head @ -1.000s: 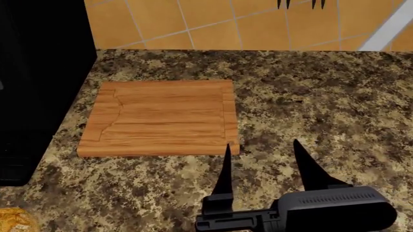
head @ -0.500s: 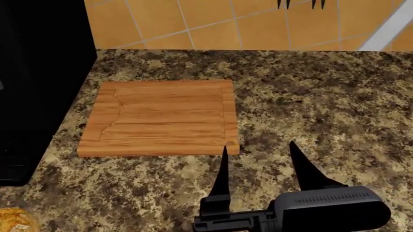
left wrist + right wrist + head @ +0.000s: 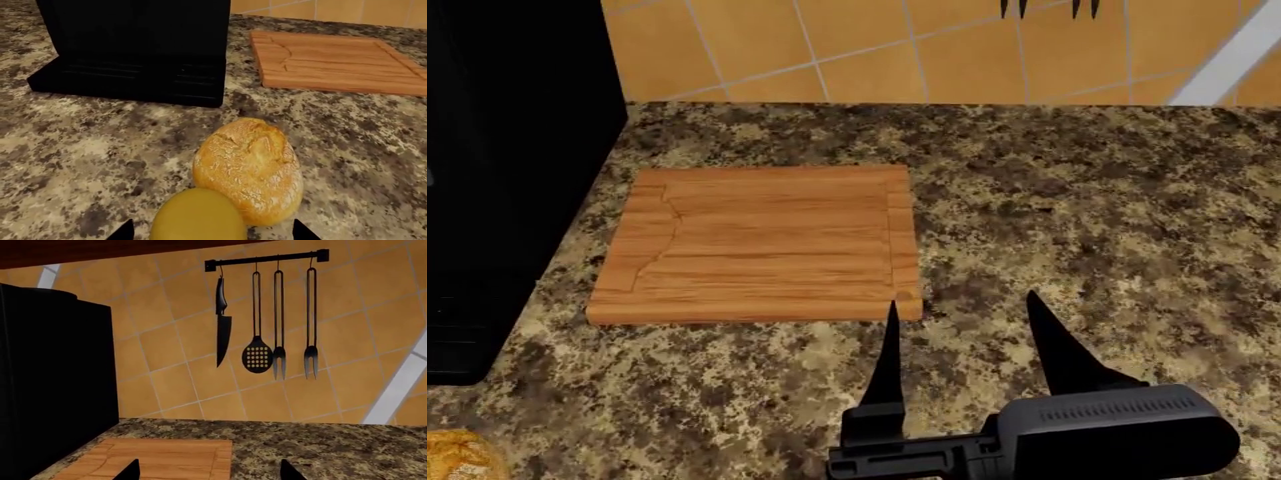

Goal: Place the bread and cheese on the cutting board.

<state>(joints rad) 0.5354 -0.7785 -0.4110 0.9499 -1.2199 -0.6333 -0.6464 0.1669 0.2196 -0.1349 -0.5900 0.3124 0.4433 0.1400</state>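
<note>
Right tool (image 3: 961, 310) slightly nearer — bread (image 3: 248, 169) board-pointing.

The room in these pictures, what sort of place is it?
Most likely a simulated kitchen: a speckled granite countertop, an orange tiled wall with a knife, slotted spoon and forks hanging from a rail, and a wooden cutting board.

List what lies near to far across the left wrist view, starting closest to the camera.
cheese → bread → black appliance → cutting board → tiled wall
</note>
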